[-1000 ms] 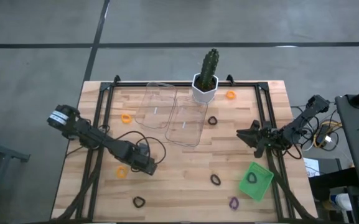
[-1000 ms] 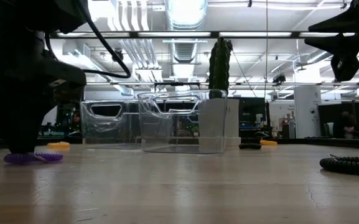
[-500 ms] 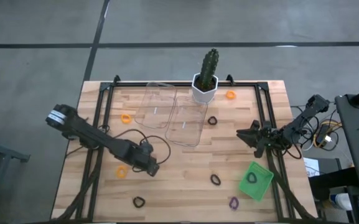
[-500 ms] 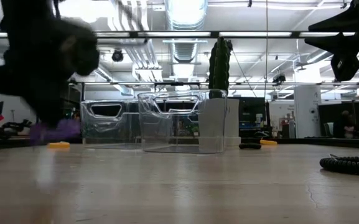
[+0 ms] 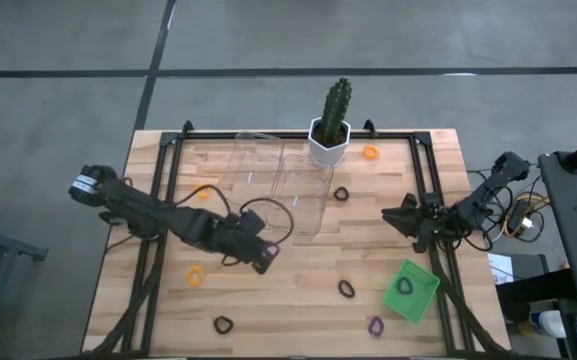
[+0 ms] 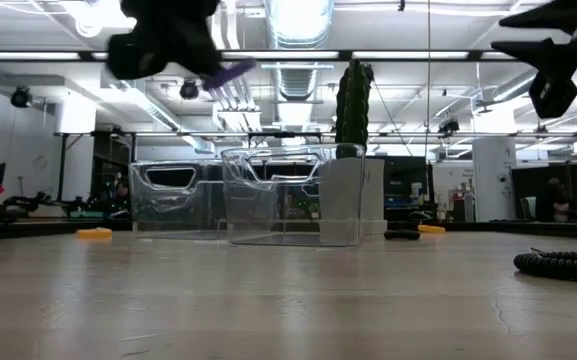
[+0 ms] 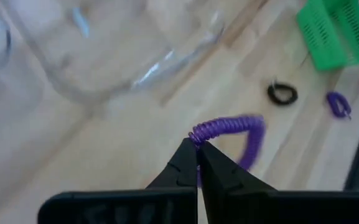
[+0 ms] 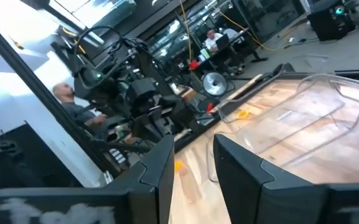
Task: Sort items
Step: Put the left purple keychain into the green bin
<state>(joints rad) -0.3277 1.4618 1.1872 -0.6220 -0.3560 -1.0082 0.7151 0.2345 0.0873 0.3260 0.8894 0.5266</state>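
Observation:
My left gripper (image 5: 266, 256) hangs above the table's middle, just near of the clear trays, shut on a purple coiled loop (image 7: 230, 132), which shows high up in the low view (image 6: 230, 71). On the wood lie orange loops (image 5: 196, 275) (image 5: 202, 190) (image 5: 370, 153), black loops (image 5: 346, 289) (image 5: 223, 324) (image 5: 341, 194) and another purple loop (image 5: 375, 325). One black loop (image 5: 405, 286) sits in the green tray (image 5: 420, 300). My right gripper (image 5: 390, 213) waits open at the table's right side, above the wood. My left gripper pinches the purple loop's band at one spot (image 7: 198, 132) between its two fingertips (image 7: 189, 163). The fingers slant down from the table's left. The loop is lifted clear of the table and sticks out beyond the tips as an open ring.
Two clear plastic trays (image 5: 250, 168) (image 5: 301, 192) stand side by side at the far middle, with a cactus in a white pot (image 5: 330, 138) behind them. A black frame rail (image 5: 426, 190) runs along the table's sides. People and equipment show in the room beyond.
My left gripper has risen from the table with the purple loop in its fingers and moved right and a little toward the far edge, nearer the clear trays. The loop, on the wood a second ago, now hangs well above it.

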